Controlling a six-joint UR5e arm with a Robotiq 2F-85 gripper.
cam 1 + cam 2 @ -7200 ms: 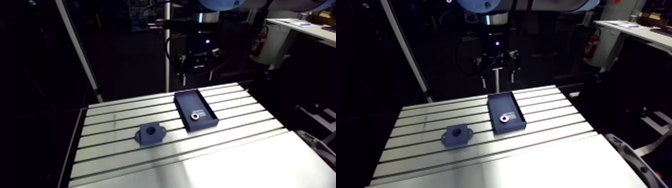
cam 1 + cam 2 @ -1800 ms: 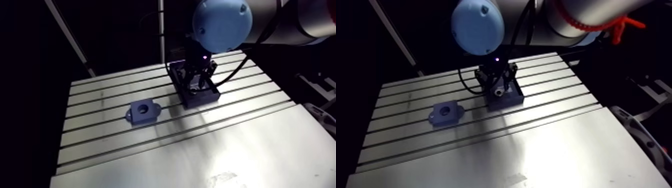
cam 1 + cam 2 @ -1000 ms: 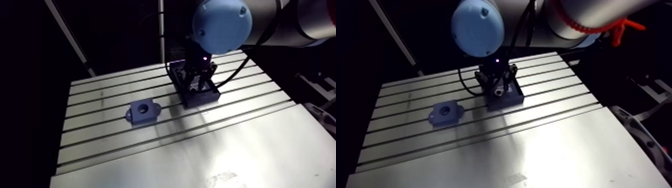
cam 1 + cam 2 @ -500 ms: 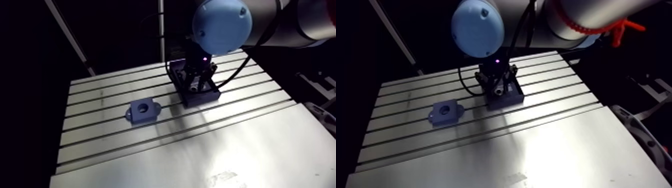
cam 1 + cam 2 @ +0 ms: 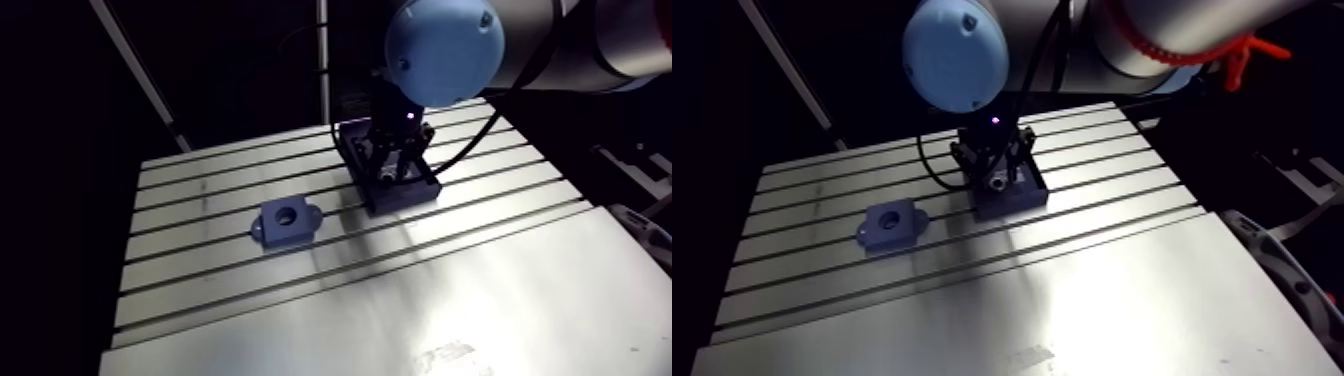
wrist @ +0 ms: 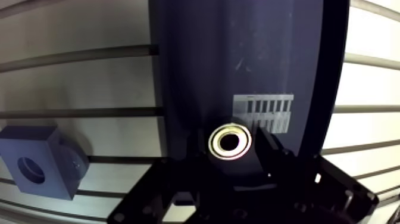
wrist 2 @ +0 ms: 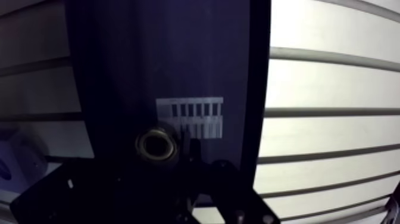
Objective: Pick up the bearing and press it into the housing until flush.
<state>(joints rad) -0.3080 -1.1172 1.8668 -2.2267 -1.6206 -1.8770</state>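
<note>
Jaws appear open on either side of the bearing (image 6: 230, 142), the gripper (image 6: 231, 148) low in the dark tray (image 6: 238, 53); grasp isn't made yet; closing, lifting, carrying and pressing into the empty housing (image 6: 50, 156) remain

I've got the slotted aluminium table (image 5: 350, 300) filling my arm view, its grooves running side to side. A dark rectangular tray (image 5: 403, 196) lies flat across the slots, at about one o'clock from the table's middle. In the wrist view there's a pale barred label (image 6: 271, 112) on its floor.
</note>
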